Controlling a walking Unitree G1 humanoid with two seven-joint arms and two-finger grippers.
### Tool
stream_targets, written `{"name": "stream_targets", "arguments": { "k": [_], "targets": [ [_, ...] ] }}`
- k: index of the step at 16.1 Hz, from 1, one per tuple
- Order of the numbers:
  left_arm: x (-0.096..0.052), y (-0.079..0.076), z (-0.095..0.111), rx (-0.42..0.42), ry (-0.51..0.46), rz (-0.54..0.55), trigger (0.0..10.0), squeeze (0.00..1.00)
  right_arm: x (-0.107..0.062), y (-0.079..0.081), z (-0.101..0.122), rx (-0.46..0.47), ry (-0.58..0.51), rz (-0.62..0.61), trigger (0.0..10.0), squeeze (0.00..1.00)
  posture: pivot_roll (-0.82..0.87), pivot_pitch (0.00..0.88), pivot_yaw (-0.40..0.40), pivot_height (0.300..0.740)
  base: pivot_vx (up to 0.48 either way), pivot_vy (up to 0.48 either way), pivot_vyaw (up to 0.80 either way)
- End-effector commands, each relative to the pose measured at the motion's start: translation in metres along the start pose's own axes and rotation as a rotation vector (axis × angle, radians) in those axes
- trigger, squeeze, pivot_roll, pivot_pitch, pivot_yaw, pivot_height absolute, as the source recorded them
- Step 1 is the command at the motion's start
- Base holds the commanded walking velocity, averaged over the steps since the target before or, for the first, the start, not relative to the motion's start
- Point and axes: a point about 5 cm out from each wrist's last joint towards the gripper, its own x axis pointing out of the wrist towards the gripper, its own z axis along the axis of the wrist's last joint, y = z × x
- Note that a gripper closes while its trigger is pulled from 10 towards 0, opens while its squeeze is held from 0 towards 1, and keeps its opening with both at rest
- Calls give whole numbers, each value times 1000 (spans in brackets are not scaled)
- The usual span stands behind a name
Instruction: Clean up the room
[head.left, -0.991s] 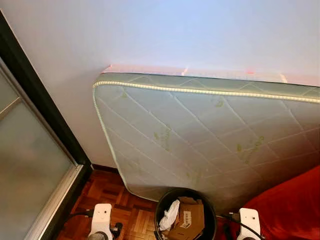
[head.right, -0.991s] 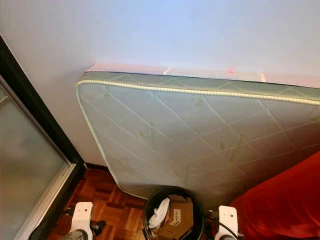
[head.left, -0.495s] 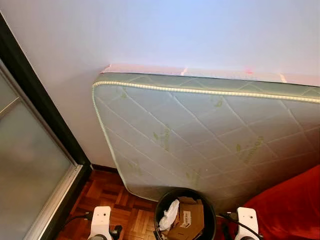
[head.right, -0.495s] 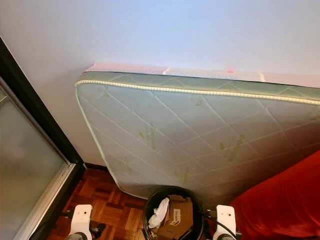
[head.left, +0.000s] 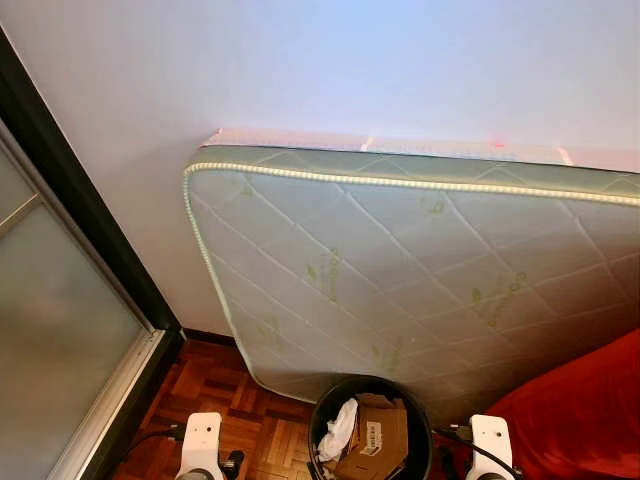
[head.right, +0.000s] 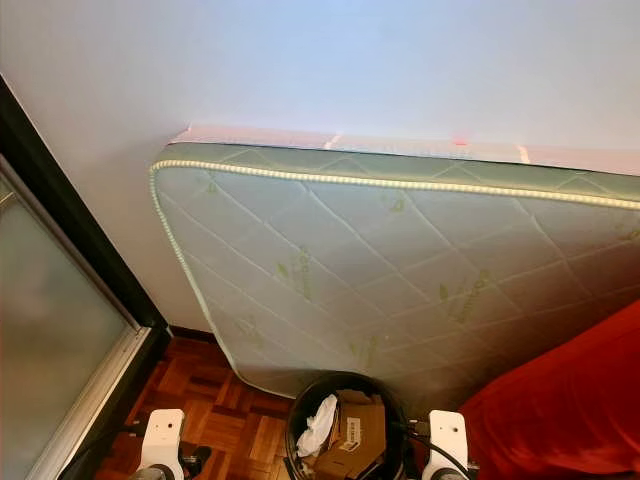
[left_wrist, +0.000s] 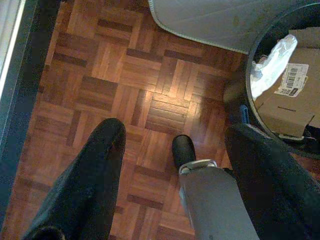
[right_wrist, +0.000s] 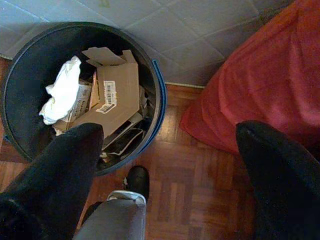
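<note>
**Bin loaded, both grippers empty**

You are standing right over the round black bin (head.left: 370, 432), which sits on the floor between your two arms, just in front of the mattress. It already holds a flattened cardboard box (right_wrist: 116, 97) with a barcode label and a crumpled white wad (right_wrist: 61, 95) of paper or plastic, so some tidying looks done. No loose litter shows on the floor around you, so judge what remains once you look elsewhere.

Your left gripper (left_wrist: 172, 150) hangs over bare floor with its fingers spread wide and nothing between them. Your right gripper (right_wrist: 165, 150) hangs beside the bin, equally spread and empty.

The mattress (head.left: 420, 270) leans on the pale wall (head.left: 300, 60): quilted in diamonds, pale green, corded edge. Red fabric (head.left: 590, 410), soft and draped, lies to your right. The floor (left_wrist: 115, 95) is glossy parquet; a frosted door (head.left: 50, 330) in a dark frame stands on your left.
</note>
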Motion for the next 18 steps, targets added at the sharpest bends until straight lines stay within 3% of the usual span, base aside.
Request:
{"name": "stream_targets", "arguments": {
  "k": [1,18],
  "targets": [
    [-1,4,-4,-13,24,9,10000,0,0,3,-1,2,4,8,10000,0,-11,0,20,740,0,0,0],
    [-1,5,-4,-13,20,9,10000,0,-1,1,-6,-1,27,15,10000,0,-8,0,21,740,-255,0,0]
  ]
}}
